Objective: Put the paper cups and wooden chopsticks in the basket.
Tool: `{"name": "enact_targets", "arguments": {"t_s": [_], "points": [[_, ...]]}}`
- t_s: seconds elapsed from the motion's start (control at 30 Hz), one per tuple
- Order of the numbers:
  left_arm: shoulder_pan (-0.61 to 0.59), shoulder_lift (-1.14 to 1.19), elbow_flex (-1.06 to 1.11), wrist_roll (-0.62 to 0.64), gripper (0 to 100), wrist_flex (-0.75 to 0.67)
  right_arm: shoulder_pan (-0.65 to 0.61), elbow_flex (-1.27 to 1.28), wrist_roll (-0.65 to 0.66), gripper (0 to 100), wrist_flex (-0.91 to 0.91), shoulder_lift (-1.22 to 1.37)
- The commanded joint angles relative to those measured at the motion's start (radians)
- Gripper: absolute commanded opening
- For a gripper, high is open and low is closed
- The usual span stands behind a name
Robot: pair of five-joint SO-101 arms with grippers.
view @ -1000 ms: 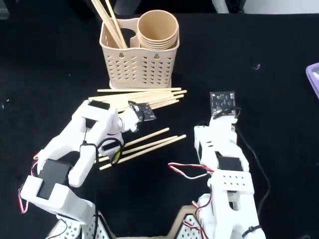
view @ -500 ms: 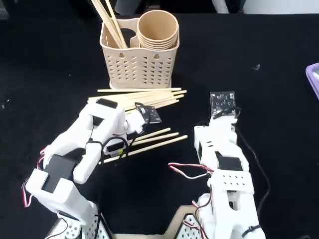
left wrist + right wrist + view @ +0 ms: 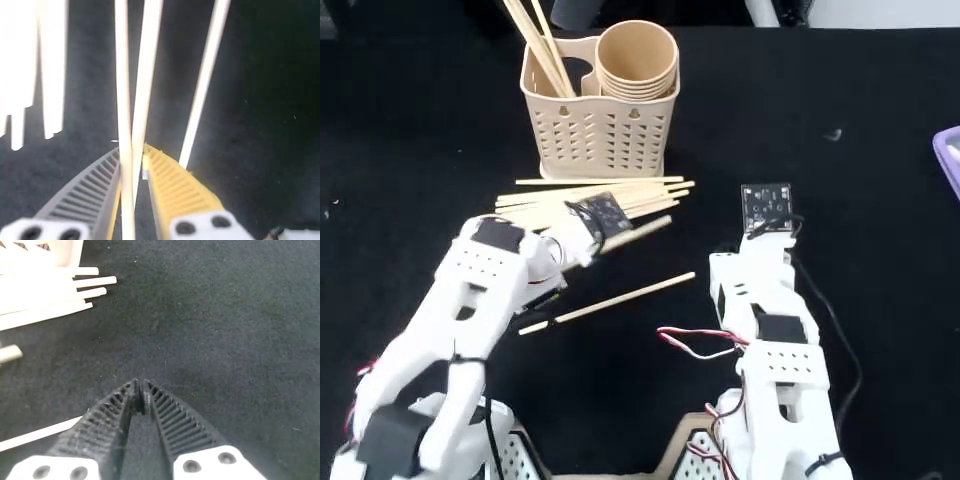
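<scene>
Pinching what looks like two wooden chopsticks [image 3: 144, 90] between its grey and yellow jaws, my left gripper [image 3: 131, 150] sits low over the black table [image 3: 860, 300], right at the loose pile of chopsticks [image 3: 640, 190] in front of the basket [image 3: 595, 135]. My left arm [image 3: 460, 300] stretches diagonally from the near left corner towards that pile. A single chopstick [image 3: 620, 297] lies apart, nearer to me. My right gripper [image 3: 139, 392] is pressed together on nothing, above bare cloth, with my right arm [image 3: 770, 320] folded and pointing forward. The paper cups [image 3: 637, 60] sit stacked in the basket's right compartment, and leaning chopsticks [image 3: 535, 45] stand in its left.
</scene>
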Motion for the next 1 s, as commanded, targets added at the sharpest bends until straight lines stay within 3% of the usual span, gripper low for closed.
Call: {"name": "enact_targets", "arguments": {"t_s": [0.0,0.23,0.47,0.6,0.77,0.97], "points": [[-0.022,-0.083,0.027,0.048,3,-0.034,-0.014,-0.008,-0.002,1.1,-0.023,-0.002],[-0.021,-0.137,0.105,0.035,3,-0.044,-0.014,-0.008,-0.002,1.1,-0.023,-0.002],[-0.004,0.035,0.082,-0.058,3,-0.043,-0.014,-0.007,-0.002,1.1,-0.023,0.001],[-0.012,0.184,-0.016,-0.052,5,-0.031,-0.014,-0.007,-0.002,1.1,-0.023,0.001],[-0.010,0.353,-0.176,-0.052,17,0.029,-0.014,-0.007,-0.002,1.1,-0.023,0.001],[-0.010,0.479,-0.320,-0.060,17,0.121,-0.014,-0.007,-0.002,1.1,-0.023,0.002]]}}
